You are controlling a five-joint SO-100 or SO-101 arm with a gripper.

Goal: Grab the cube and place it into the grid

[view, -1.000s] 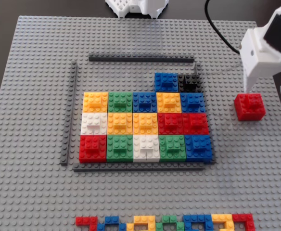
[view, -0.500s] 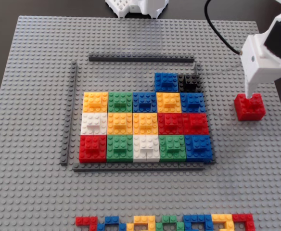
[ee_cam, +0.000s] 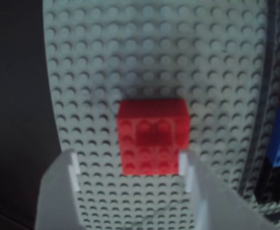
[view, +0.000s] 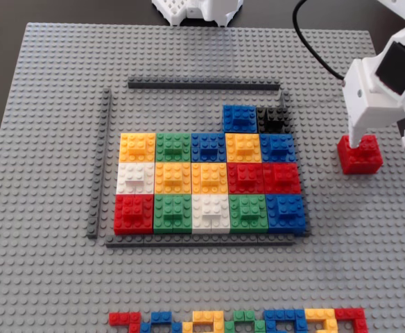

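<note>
1. Since a second ago the gripper [view: 377, 142] has dropped closer to the cube [view: 360, 154]; the white finger tip that hung above the block's far edge now overlaps its top face in the fixed view. Cube itself hasn't shifted.
2. Gripper state: jaws spread wide, nothing held. In the wrist view the gripper [ee_cam: 133, 172] shows one finger [ee_cam: 74, 173] well clear of the block's left side and the other finger [ee_cam: 190, 173] just beside its right edge, maybe touching; too blurred to call.
3. Cube [ee_cam: 153, 136] sits square on the baseplate [view: 64, 83], raised piece up, near the plate's right edge in the fixed view, well apart from the grid [view: 209, 182] to its left.
4. Key relation: the block is ahead of the fingertips and offset toward the right-hand finger in the wrist view, only its near end between the tips. Faces run roughly parallel to the fingers, so no yaw fix looks needed. My read: shift sideways to centre, advance, then close.
5. Grid's top row holds only a blue [view: 239, 118] and black block [view: 271, 119]; the open slots lie left of them.
</note>
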